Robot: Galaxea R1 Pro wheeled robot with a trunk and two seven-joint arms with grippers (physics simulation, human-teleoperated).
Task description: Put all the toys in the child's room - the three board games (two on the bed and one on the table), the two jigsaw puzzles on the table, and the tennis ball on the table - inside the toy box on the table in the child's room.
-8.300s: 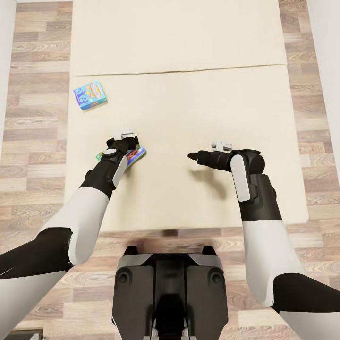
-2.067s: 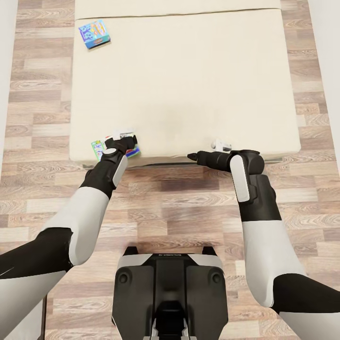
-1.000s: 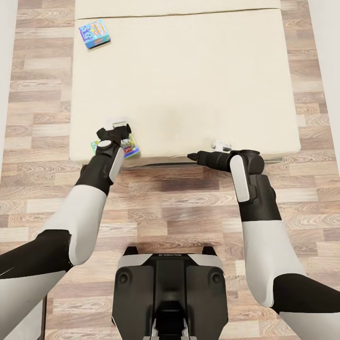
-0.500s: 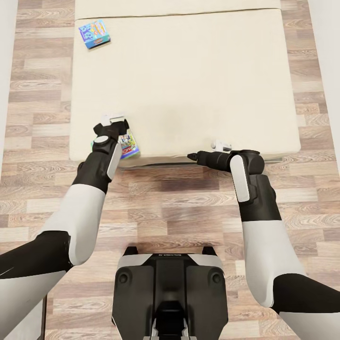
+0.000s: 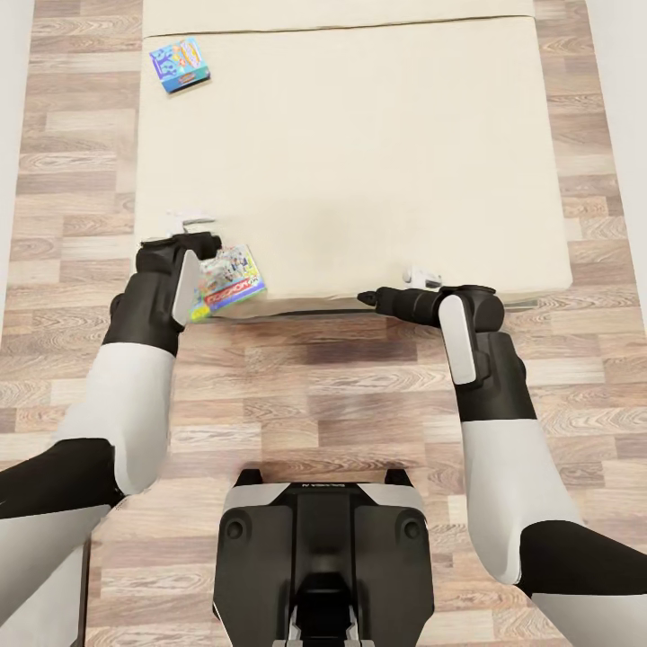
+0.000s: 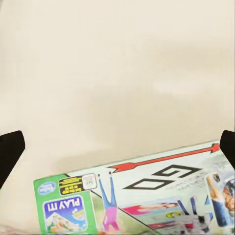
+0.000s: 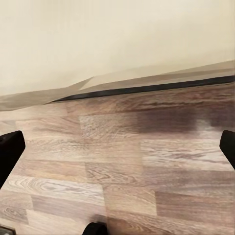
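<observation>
Cream-beige bed: one board game is seen at its near left corner, overhanging the edge, likely easing a pinch. Left gripper, just beside, is spread, empty. Right gripper: closure cannot be judged.

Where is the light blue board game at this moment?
In the head view, the light blue board game lies flat at the far left corner of the bed, far beyond the left gripper.
</observation>
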